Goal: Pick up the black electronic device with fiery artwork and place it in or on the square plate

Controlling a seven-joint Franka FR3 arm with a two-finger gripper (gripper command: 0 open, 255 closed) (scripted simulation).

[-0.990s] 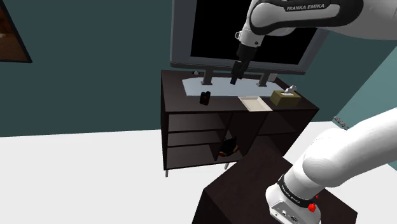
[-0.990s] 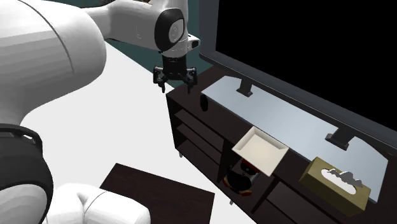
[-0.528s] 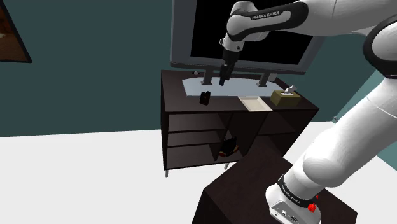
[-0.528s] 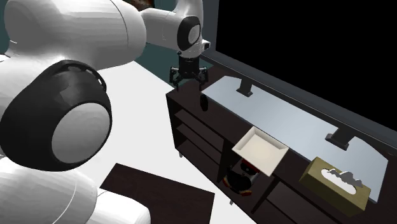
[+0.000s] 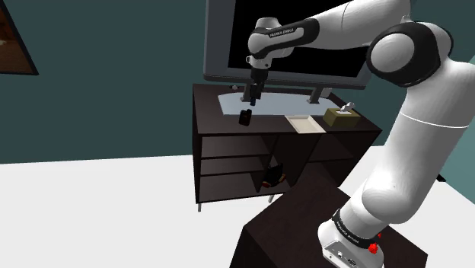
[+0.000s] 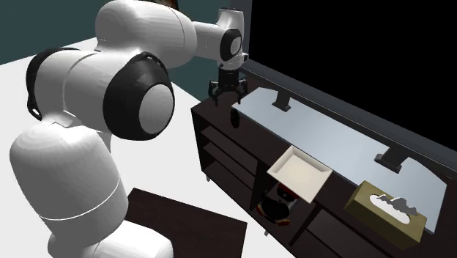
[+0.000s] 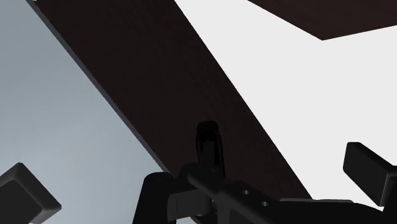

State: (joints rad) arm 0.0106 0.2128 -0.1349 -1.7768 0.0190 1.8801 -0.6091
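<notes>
right now the hand (image 5: 251,99) hangs open just above the black device (image 5: 245,117); the device stands upright on the dark desk (image 5: 209,106), and the pale square plate (image 5: 304,123) lies well apart from the device.

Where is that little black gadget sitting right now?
In the shoulder view the black device stands on the dark cabinet top, to the left of the square plate, with the open gripper just above it.

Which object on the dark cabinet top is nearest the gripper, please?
The small black device, just beneath the gripper; the cream square plate and olive tissue box sit farther away.
</notes>
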